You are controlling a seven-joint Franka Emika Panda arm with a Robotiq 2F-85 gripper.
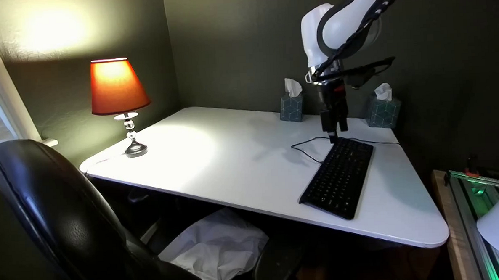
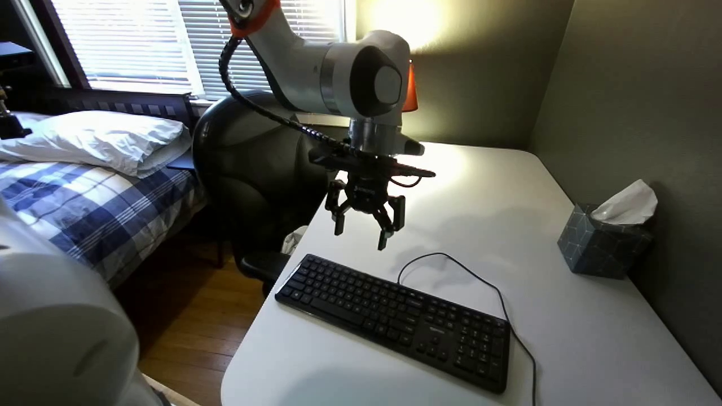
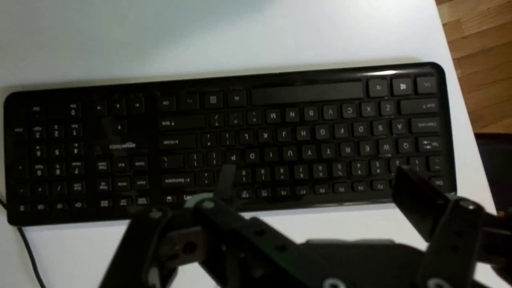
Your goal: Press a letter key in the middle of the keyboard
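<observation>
Hovering with jaws wide apart, the gripper [image 2: 361,235] partly hid the function-key row [image 3: 302,191] in the wrist view, near it the keyboard [image 3: 280,144] lay on the table [image 2: 564,338], long axis crossing that view sideways, number pad [image 3: 58,150] leftward, letter keys [image 3: 303,133] upside down, cable [image 3: 29,250] cut off by the frame.

arm [image 2: 304,78]: bent | claw [image 2: 361,240]: pointing down | 2 fingers [image 2: 339,223]: apart (widely)
</observation>
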